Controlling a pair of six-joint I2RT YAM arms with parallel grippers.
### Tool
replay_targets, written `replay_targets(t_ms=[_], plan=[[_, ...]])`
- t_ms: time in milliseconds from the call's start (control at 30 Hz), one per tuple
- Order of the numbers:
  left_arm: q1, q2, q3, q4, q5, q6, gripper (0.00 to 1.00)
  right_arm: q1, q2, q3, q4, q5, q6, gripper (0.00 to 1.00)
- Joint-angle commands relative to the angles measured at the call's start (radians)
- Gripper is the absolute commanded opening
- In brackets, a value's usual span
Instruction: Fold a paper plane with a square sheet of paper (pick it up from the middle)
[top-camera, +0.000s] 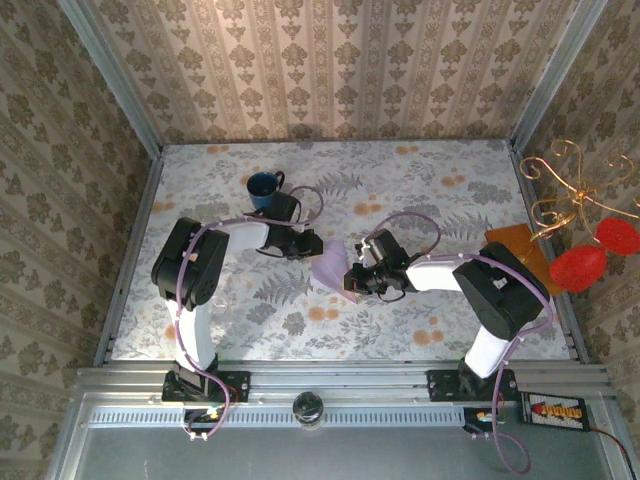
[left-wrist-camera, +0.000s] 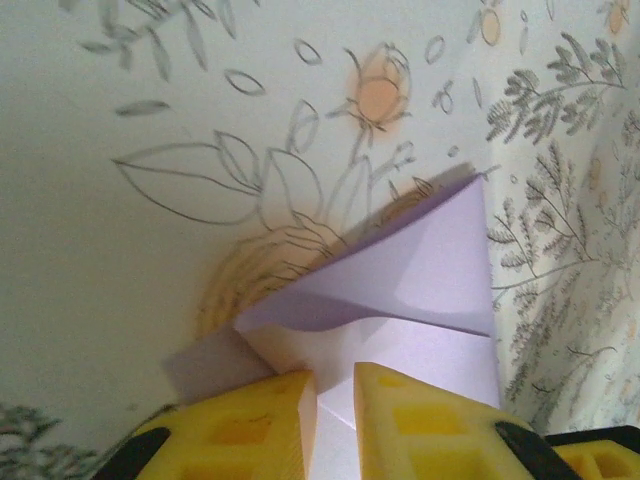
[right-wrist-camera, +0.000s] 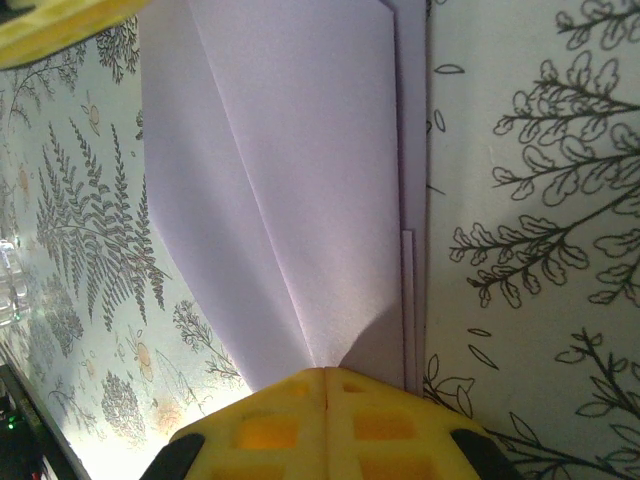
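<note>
Lilac paper (right-wrist-camera: 300, 180), pressed flat under shut right claw (right-wrist-camera: 326, 374); left claw (left-wrist-camera: 335, 378): cannot tell its hold.

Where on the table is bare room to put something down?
Bare: the far right stretch between the blue mug and the orange-brown rectangle; the strip along the near table edge. Crowded: centre, left pincer and right pincer at the lilac paper.

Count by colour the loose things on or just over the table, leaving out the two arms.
Blue: 1, the mug
Pale lilac: 1, the folded paper
Orange-brown: 1, the flat rectangle
Clear: 1, the glass-like thing
Total: 4
</note>
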Motion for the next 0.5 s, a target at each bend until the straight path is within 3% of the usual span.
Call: replay_targets(t_ms=[0,333,467], plan=[[0.07,0.047,0.025,-0.017,-0.234,0.068,0.2,-0.013,0.063,-0.099,-0.31,0.106,-0.009,0.05],[0.063,0.015,0.059,-0.018,-0.289,0.085,0.2,-0.013,0.053,-0.1,-0.282,0.092,0.008,0.05],[0.049,-0.072,0.025,-0.002,-0.272,0.069,0.2,-0.013,0.047,-0.093,-0.282,0.094,0.014,0.05]])
